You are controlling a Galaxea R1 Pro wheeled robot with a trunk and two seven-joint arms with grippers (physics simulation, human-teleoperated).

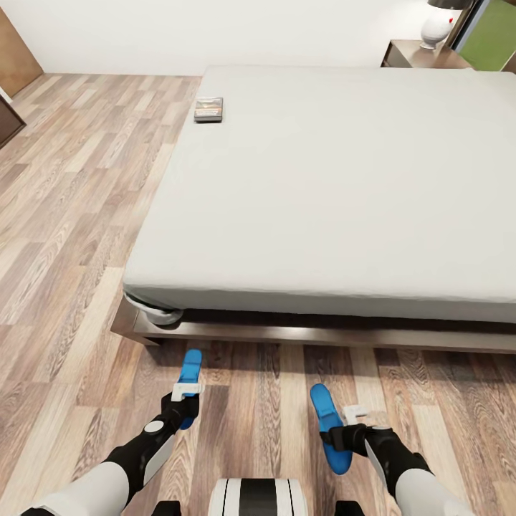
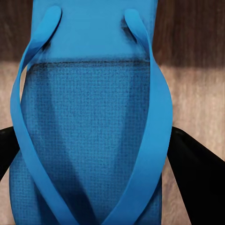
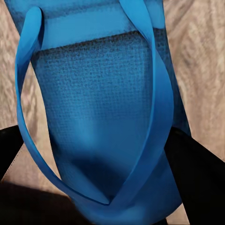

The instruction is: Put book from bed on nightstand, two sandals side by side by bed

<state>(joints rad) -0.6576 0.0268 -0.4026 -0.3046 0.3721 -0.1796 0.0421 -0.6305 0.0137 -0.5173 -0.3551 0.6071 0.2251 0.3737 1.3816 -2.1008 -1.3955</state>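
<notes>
My left gripper (image 1: 188, 403) is clenched on the left sandal (image 1: 190, 373), low in the head view left of centre, the sandal pointing up the frame toward the bed frame (image 1: 301, 335). In the left wrist view the same sandal (image 2: 89, 122) lies between my dark fingers (image 2: 197, 173), strap side facing the camera, over the wood floor (image 2: 192, 70).

My right gripper (image 1: 342, 430) is clenched on the right sandal (image 1: 328, 423), low in the head view right of centre. In the right wrist view that sandal (image 3: 103, 117) sits between my fingers (image 3: 199, 173). Whether either sole touches the floor (image 1: 72, 215), I cannot tell.

The two sandals are well apart, both near the bed's lower edge.

The book (image 1: 208, 109) lies flat on the mattress (image 1: 322, 186), at its upper left corner. The nightstand (image 1: 416, 56) stands at upper right, bearing the lamp (image 1: 438, 25).
</notes>
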